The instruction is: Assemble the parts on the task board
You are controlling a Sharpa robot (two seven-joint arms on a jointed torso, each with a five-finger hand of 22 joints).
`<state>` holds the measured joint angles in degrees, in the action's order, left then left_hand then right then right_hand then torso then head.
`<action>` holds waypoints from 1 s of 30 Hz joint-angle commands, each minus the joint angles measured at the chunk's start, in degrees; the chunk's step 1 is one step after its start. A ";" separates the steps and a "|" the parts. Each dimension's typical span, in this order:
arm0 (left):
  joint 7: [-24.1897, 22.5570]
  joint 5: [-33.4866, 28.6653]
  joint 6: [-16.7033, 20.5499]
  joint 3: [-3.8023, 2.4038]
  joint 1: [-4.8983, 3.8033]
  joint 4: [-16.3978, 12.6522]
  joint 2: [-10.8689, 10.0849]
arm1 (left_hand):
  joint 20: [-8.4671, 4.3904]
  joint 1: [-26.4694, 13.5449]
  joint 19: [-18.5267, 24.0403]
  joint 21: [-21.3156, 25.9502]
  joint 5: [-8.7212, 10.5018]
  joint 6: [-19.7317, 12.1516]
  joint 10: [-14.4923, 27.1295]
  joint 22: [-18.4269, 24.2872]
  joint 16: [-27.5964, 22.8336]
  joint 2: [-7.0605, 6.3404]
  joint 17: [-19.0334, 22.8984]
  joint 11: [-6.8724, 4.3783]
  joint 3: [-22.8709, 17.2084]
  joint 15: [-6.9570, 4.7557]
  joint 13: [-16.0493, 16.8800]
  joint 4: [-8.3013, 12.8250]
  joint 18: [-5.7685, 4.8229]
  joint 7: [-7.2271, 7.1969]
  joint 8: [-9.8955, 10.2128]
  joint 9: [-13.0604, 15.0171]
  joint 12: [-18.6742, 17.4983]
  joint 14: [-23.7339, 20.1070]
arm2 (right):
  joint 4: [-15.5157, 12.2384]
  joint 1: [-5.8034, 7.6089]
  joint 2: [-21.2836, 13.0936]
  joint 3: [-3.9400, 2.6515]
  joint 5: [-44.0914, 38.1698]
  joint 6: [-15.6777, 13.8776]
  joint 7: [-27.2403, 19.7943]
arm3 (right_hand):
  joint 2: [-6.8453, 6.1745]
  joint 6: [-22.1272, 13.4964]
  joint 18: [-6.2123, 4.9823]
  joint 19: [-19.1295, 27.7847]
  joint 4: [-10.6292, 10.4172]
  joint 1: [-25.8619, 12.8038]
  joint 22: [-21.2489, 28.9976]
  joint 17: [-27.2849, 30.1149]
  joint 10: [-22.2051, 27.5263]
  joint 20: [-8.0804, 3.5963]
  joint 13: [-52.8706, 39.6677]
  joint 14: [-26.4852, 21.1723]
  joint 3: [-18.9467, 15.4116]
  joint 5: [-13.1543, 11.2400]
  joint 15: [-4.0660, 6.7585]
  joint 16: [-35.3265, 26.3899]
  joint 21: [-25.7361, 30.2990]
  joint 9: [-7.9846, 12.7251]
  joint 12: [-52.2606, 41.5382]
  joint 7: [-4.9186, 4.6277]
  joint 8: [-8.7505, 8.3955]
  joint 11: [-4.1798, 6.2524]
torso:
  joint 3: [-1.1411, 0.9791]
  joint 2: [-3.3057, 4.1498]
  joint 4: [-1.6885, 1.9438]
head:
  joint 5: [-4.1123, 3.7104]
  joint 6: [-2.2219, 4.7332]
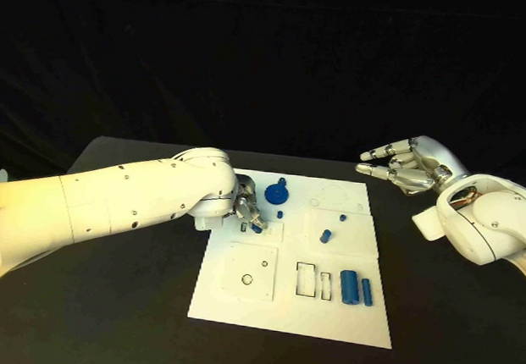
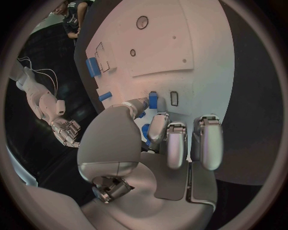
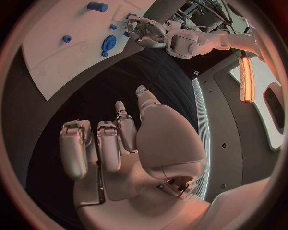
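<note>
Left hand (image 1: 239,210) reaches over the left edge of the white task board (image 1: 326,319), and in its wrist view a small blue peg (image 2: 153,99) sits at the tips of its thumb and nearest finger, apparently pinched between them, standing on the board just beside a small rectangular slot (image 2: 174,98). Close by on the board's upper part lies a round blue gear-like piece (image 1: 277,192), with a short blue peg (image 1: 327,235) and a tiny blue stub (image 1: 343,216) further toward the middle. Near the board's right edge two blue cylinders (image 1: 355,287) lie side by side, next to a pair of outlined rectangular recesses (image 1: 314,281). Right hand (image 1: 405,168) hovers off the board above the black table (image 1: 106,305) beyond the board's far right corner, fingers spread apart and loosely curled, holding nothing.
</note>
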<state>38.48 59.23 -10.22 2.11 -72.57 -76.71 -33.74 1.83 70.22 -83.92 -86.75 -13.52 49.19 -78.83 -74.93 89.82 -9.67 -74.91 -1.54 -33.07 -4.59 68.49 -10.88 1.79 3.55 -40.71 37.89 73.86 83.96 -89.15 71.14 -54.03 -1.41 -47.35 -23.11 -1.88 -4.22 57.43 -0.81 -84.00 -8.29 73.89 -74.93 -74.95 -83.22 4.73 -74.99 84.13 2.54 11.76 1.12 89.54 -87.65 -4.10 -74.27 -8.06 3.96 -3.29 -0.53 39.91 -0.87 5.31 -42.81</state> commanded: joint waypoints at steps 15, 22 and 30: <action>0.50 1.04 -4.00 0.09 0.17 0.34 0.40 | -0.28 -0.25 -3.53 -0.17 -0.18 0.59 -0.56 -9.51 0.18 0.43 -15.09 -0.11 -7.59 -0.21 0.09 7.33 -0.45 -1.06 -0.27 0.00 0.41 6.04 | 0.04 -0.08 0.17 -0.01 -0.40 1.02 -0.32 | 0.35 0.30 -0.39 -3.38 0.06 0.31 -10.11 -13.72 0.01 0.31 -6.43 5.55 -0.34 0.27 -0.11 -0.34 0.36 -0.08 -0.12 -0.02 0.12 0.14 | -0.01 -0.01 0.00 | -0.07 -0.08; 0.51 1.04 -4.29 0.27 0.18 1.07 1.24 | -0.44 -1.54 -3.62 -0.26 -0.11 1.05 -0.75 -9.72 0.18 0.75 -15.09 -0.36 -7.11 -0.42 0.37 6.98 -0.50 -1.41 -0.80 0.37 0.66 6.04 | -0.05 -0.08 0.15 -0.01 -0.40 1.02 -0.31 | 0.43 0.30 -0.41 -3.35 -0.02 0.26 -10.06 -13.69 0.03 0.30 -6.39 5.54 -0.57 0.34 -0.11 -0.36 0.39 -0.08 -0.08 -0.02 0.11 0.14 | -0.01 0.02 -0.01 | -0.05 -0.12; 0.55 1.04 -5.37 0.56 0.21 2.41 2.18 | -0.85 -3.88 -3.74 -0.36 0.08 1.89 -1.25 -9.97 0.18 1.02 -15.09 -0.91 -4.28 -0.88 1.20 6.18 -0.56 -2.12 -1.30 0.66 1.36 6.04 | -0.23 -0.07 0.03 -0.01 -0.40 0.97 -0.30 | 0.45 0.30 -0.41 -3.34 -0.05 0.24 -10.03 -13.66 0.02 0.30 -6.40 5.53 -0.61 0.40 -0.11 -0.38 0.41 -0.08 -0.09 -0.02 0.11 0.13 | -0.06 0.04 -0.02 | -0.14 -0.27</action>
<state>38.68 60.22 -13.08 2.27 -72.87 -74.50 -31.85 1.40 66.77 -83.93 -86.75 -13.39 49.92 -79.78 -74.92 89.82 -8.57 -74.90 -2.46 -33.42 -5.03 69.61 -8.89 1.80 2.62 -41.92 38.46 75.04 83.97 -89.25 71.10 -54.00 -1.42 -47.34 -22.81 -1.91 -4.22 57.43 -0.80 -83.99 -8.30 73.89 -74.91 -74.93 -83.22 4.73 -74.99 84.13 2.21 11.75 1.12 89.54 -87.40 -4.09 -74.27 -8.06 3.96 -3.29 -0.57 39.92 -0.87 5.26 -43.04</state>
